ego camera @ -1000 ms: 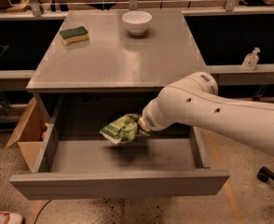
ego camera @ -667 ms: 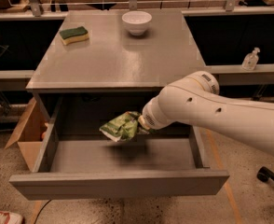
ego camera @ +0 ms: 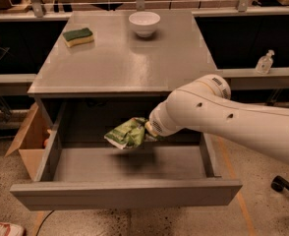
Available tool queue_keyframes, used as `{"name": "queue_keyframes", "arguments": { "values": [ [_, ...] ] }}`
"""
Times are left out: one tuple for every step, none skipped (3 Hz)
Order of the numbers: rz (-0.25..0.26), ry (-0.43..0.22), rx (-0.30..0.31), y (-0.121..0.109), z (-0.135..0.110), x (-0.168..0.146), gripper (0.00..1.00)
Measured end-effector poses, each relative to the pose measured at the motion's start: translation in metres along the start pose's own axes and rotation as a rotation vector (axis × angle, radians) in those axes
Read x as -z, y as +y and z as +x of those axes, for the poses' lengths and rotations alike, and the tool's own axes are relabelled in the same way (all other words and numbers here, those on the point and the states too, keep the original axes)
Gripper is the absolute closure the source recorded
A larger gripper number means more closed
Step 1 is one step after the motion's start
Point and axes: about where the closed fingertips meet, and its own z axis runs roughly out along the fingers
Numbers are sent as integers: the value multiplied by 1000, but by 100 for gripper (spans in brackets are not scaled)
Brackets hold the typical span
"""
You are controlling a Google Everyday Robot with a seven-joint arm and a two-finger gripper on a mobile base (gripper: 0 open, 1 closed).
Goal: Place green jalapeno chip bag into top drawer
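Releasing the crinkly, shiny green jalapeno chip bag, my gripper hangs over the open top drawer. I see the bag above its flat grey floor.

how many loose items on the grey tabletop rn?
2: a green-and-yellow sponge at back left, a white ceramic bowl at back centre. None hidden. The claw releases the shiny light-green chip bag over the open grey drawer.

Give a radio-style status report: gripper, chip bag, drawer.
Gripper over open drawer, opening to release chip bag. Bag above drawer floor, being released. Sponge, bowl on tabletop, out of the path.
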Motion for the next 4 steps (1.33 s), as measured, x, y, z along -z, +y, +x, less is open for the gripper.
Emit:
{"name": "queue_keyframes", "arguments": {
  "values": [
    [1, -1, 2, 0, -1, 1, 12],
    [9, -8, 8, 1, 0, 12, 0],
    [34, -29, -24, -15, 15, 41, 0],
    [61, -73, -143, -51, 59, 84, 0]
  ]
}}
